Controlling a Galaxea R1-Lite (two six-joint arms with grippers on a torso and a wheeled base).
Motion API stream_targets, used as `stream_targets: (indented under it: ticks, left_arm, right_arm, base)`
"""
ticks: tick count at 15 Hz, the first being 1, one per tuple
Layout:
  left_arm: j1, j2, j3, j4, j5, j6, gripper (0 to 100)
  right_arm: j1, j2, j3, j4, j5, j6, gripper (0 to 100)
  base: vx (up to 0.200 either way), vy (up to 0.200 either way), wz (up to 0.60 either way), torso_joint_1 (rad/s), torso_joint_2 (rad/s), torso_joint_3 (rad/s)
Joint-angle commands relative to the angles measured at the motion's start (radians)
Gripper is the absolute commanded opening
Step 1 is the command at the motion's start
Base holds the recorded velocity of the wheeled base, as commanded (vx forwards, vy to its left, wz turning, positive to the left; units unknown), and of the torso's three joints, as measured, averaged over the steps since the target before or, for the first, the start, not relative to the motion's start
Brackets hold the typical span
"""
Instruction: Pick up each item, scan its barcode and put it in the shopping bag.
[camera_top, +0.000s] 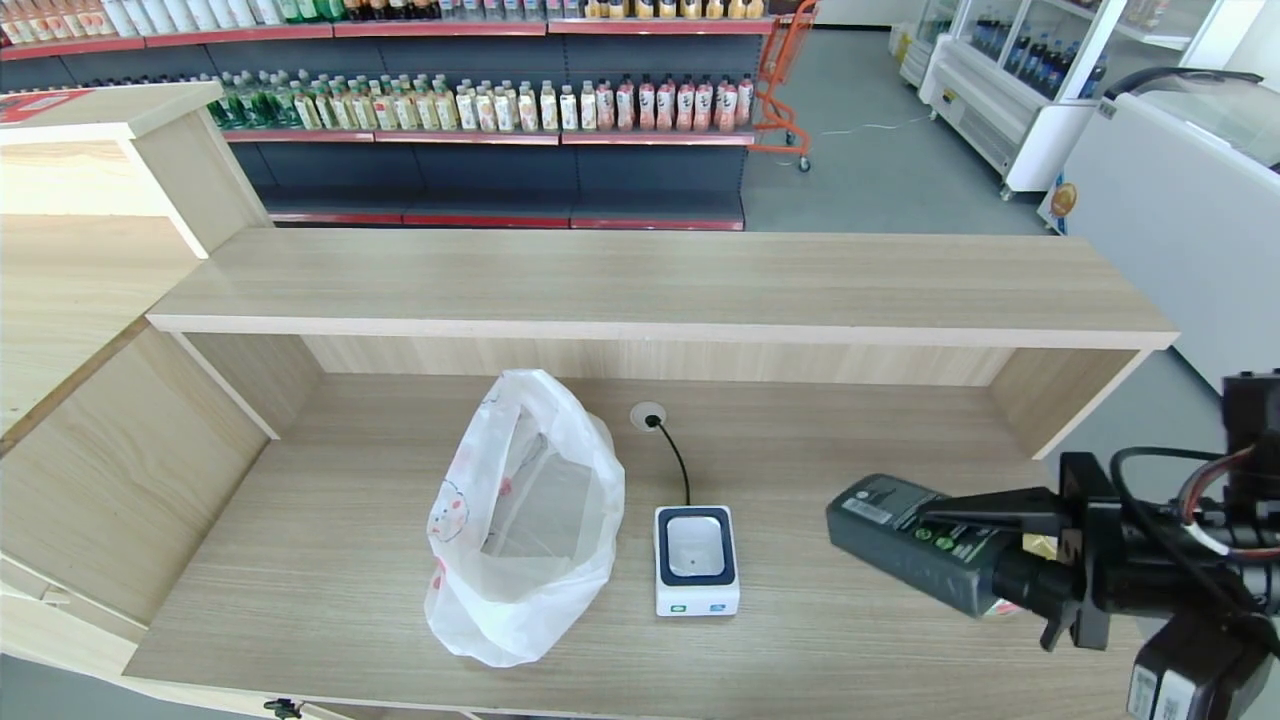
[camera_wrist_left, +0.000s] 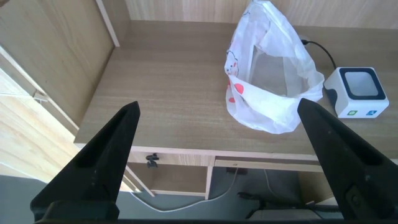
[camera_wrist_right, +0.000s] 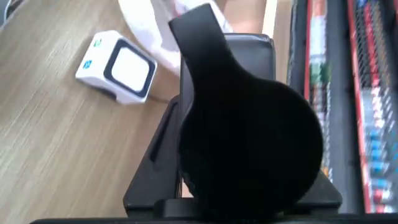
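Observation:
My right gripper (camera_top: 965, 545) is shut on a dark green-black box (camera_top: 900, 535) with a white barcode label, held lying on its side well above the counter at the right. The white barcode scanner (camera_top: 696, 560) with a dark window lies to the left of the box; it also shows as the scanner (camera_wrist_right: 118, 68) and the scanner (camera_wrist_left: 357, 90). A white plastic shopping bag (camera_top: 525, 520) stands open left of the scanner, also seen as the bag (camera_wrist_left: 270, 68). My left gripper (camera_wrist_left: 217, 155) is open, held over the counter's near edge with nothing between its fingers.
The wooden counter (camera_top: 330, 560) has a raised shelf (camera_top: 650, 280) behind and side walls. A black cable (camera_top: 675, 455) runs from the scanner to a hole in the counter. Store shelves of bottles and freezers stand beyond.

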Motion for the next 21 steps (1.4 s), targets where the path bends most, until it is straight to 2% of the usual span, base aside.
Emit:
stream_targets:
  ticks: [1,4,5,6,8,10,12,17,21]
  left_arm:
    - [0.000,0.000,0.000,0.000,0.000,0.000,100]
    - [0.000,0.000,0.000,0.000,0.000,0.000,100]
    - [0.000,0.000,0.000,0.000,0.000,0.000,100]
    - [0.000,0.000,0.000,0.000,0.000,0.000,100]
    - [0.000,0.000,0.000,0.000,0.000,0.000,100]
    - [0.000,0.000,0.000,0.000,0.000,0.000,100]
    - [0.000,0.000,0.000,0.000,0.000,0.000,100]
    - [0.000,0.000,0.000,0.000,0.000,0.000,100]
    - [0.000,0.000,0.000,0.000,0.000,0.000,100]
  right_arm:
    - [-0.119,-0.116,0.034,0.014,-0.068,0.271,0]
    - [-0.153,-0.073,0.025,0.014,-0.074,0.687,0]
    - [-0.153,-0.073,0.030,0.016,-0.074,0.960,0]
    - [-0.150,-0.061,0.031,0.016,-0.074,1.153,0]
    - [-0.147,-0.006,0.031,0.016,-0.074,1.477,0]
    - [-0.106,0.058,0.025,0.011,-0.076,1.735,0]
    - [-0.063,0.172,0.016,0.005,-0.108,1.870,0]
    - [0.045,0.385,-0.087,0.003,-0.171,1.977,0]
    - [0.195,0.531,-0.211,-0.133,-0.353,2.166,0]
  base:
    - [0.000,0.000,0.00,0.000,0.00,0.000]
    - [0.000,0.000,0.00,0.000,0.00,0.000]
    - [0.000,0.000,0.00,0.000,0.00,0.000]
    - [0.000,0.000,0.00,0.000,0.00,0.000]
    - [0.000,0.000,0.00,0.000,0.00,0.000]
    - [0.000,0.000,0.00,0.000,0.00,0.000]
    - [0.000,0.000,0.00,0.000,0.00,0.000]
    - [0.000,0.000,0.00,0.000,0.00,0.000]
    - [0.000,0.000,0.00,0.000,0.00,0.000]
